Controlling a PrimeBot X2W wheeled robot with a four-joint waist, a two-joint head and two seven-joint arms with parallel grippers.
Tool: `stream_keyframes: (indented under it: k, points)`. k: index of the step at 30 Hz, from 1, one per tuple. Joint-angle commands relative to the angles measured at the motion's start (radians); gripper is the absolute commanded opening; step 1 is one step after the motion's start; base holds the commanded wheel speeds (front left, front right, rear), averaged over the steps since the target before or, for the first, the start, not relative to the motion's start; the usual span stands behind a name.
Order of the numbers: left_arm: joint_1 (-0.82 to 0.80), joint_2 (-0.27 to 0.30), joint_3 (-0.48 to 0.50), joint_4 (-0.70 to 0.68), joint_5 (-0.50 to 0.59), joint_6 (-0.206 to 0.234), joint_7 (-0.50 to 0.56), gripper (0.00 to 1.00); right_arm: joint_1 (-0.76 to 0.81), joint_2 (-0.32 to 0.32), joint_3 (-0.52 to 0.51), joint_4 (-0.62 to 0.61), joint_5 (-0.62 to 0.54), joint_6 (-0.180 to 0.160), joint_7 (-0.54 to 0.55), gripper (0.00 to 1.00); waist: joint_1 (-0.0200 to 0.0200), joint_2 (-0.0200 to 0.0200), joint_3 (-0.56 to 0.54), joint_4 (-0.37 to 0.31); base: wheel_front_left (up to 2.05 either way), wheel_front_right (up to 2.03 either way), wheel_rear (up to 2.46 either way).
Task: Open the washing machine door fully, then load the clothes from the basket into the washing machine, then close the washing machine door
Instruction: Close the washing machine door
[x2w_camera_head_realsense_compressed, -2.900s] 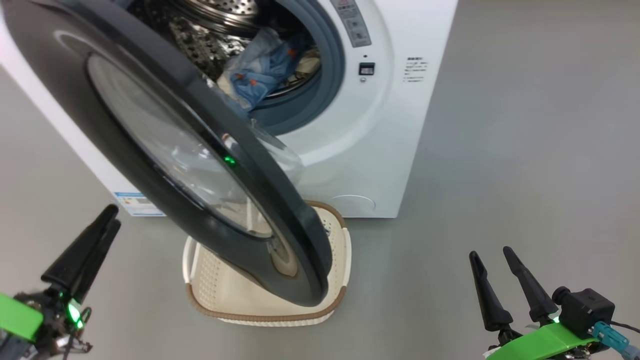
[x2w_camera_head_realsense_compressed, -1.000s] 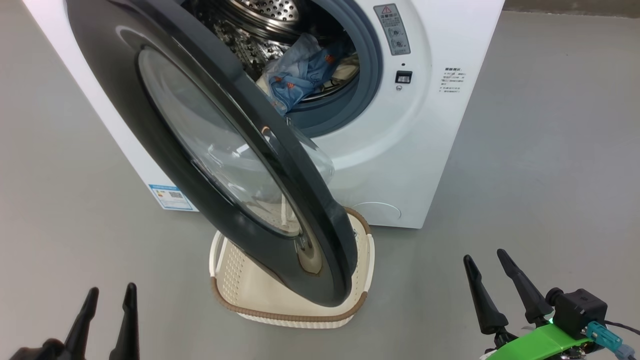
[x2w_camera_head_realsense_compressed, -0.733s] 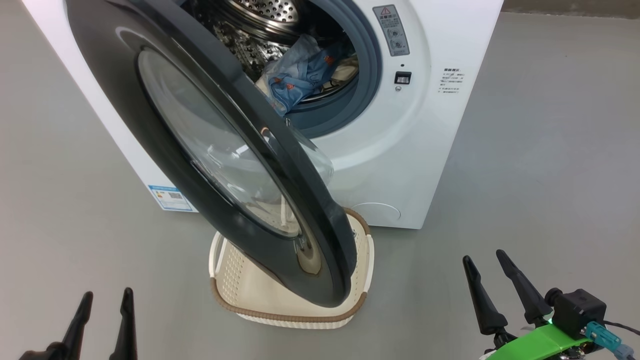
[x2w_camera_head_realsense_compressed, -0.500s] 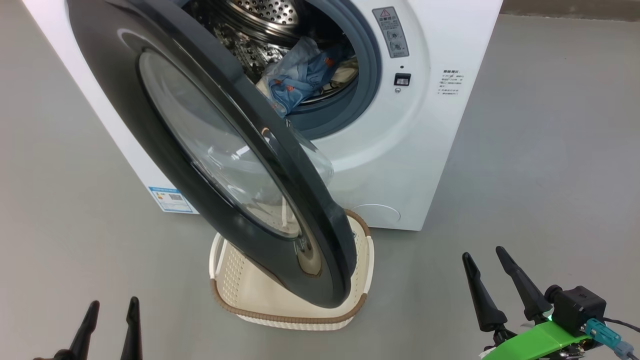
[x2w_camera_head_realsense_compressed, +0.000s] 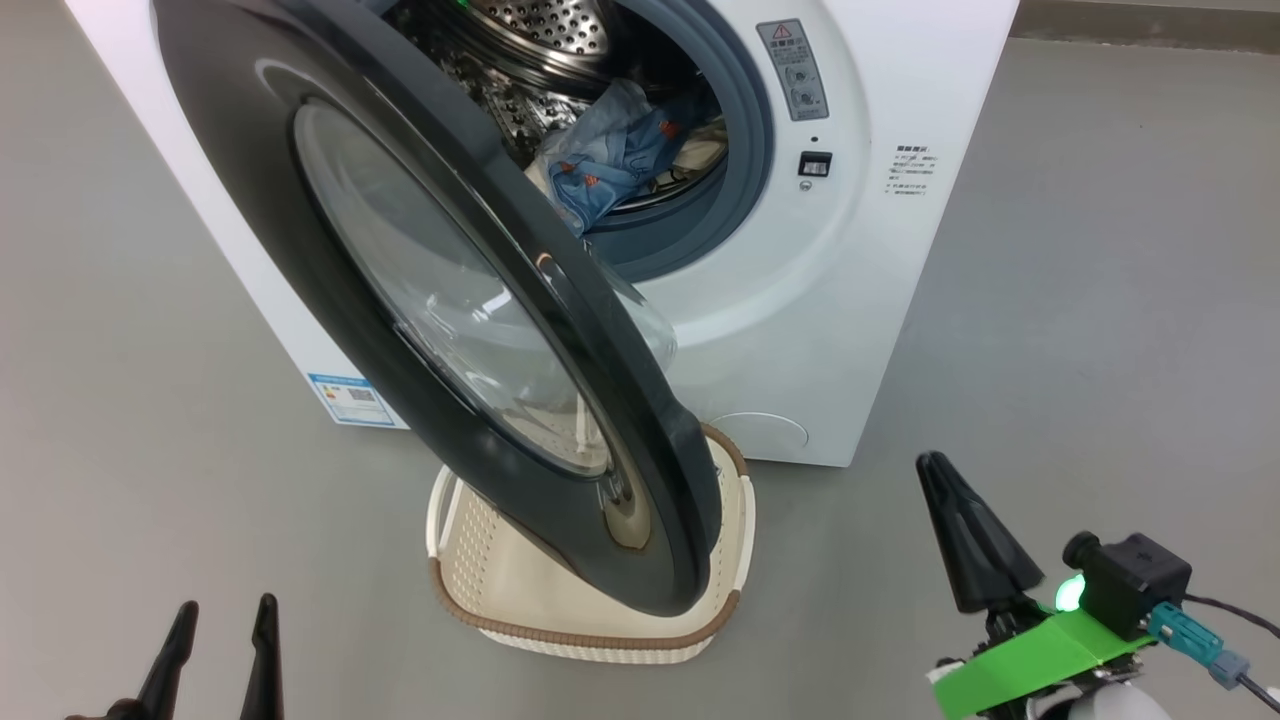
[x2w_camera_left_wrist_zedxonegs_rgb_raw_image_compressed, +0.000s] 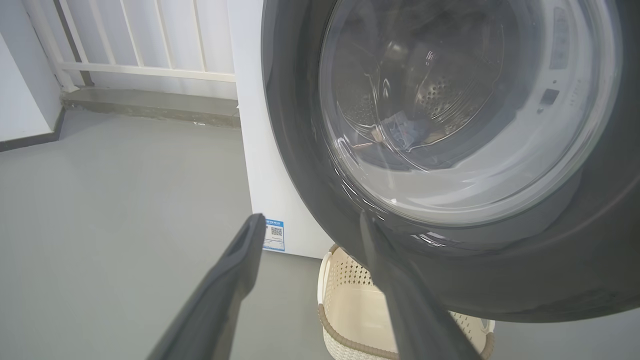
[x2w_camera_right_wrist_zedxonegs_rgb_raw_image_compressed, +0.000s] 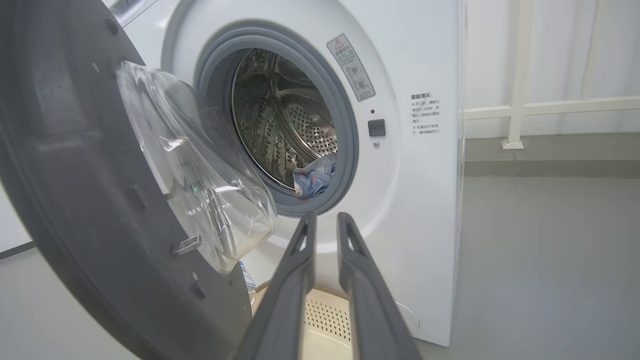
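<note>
The washing machine (x2w_camera_head_realsense_compressed: 830, 330) stands ahead with its door (x2w_camera_head_realsense_compressed: 330, 330) swung partly open, the black rim hanging over the basket (x2w_camera_head_realsense_compressed: 590, 635) on the floor. The clothes (x2w_camera_head_realsense_compressed: 610, 160), light blue with orange figures, lie in the steel drum and also show as a bundle (x2w_camera_right_wrist_zedxonegs_rgb_raw_image_compressed: 312, 180) in the right wrist view. The visible part of the basket holds nothing. My left gripper (x2w_camera_head_realsense_compressed: 222, 615) is open at the lower left, short of the door's outer face (x2w_camera_left_wrist_zedxonegs_rgb_raw_image_compressed: 300, 150). My right gripper (x2w_camera_head_realsense_compressed: 940, 470) is at the lower right, with its fingers (x2w_camera_right_wrist_zedxonegs_rgb_raw_image_compressed: 300, 250) drawn almost together on nothing.
Grey floor lies open to the left and right of the machine. A blue label sticker (x2w_camera_head_realsense_compressed: 355, 395) marks the machine's lower left front. A white railing (x2w_camera_left_wrist_zedxonegs_rgb_raw_image_compressed: 150, 70) and a low ledge run along the wall behind.
My right gripper's fingers have come together from a wide spread. The left gripper stays open low at the left. The door and basket have not moved; the camera shifted slightly.
</note>
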Motion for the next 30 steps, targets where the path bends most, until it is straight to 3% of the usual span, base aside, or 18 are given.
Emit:
stream_keyframes:
  k: [1,9,18,24,30]
  points:
    - [-0.019,0.015,0.039,-0.02,0.018,0.0,-0.009,1.0,-0.038,-0.006,0.027,-0.036,0.004,0.006,-0.008,0.0,0.0,0.0,0.0,0.001,0.0,0.0,0.0]
    - [-0.02,0.013,0.048,-0.032,0.026,0.0,-0.009,1.0,-0.077,-0.004,0.096,-0.189,-0.024,0.006,-0.008,0.0,0.0,0.0,-0.001,0.009,0.0,0.0,0.0]
    - [-0.023,0.005,0.062,-0.043,0.03,0.0,-0.009,1.0,-0.114,-0.001,0.258,-0.322,-0.038,0.006,-0.008,0.0,0.0,0.0,0.003,0.011,0.0,0.0,0.0]
    - [-0.022,-0.001,0.062,-0.044,0.03,0.0,-0.009,1.0,-0.128,-0.002,0.371,-0.328,-0.036,0.006,-0.008,0.0,0.0,0.0,0.008,0.014,0.0,0.0,0.0]
    - [-0.027,-0.005,0.062,-0.046,0.032,0.0,-0.009,1.0,-0.124,0.001,0.423,-0.285,-0.006,0.006,-0.008,0.0,0.0,0.0,0.014,0.02,0.0,0.0,0.0]
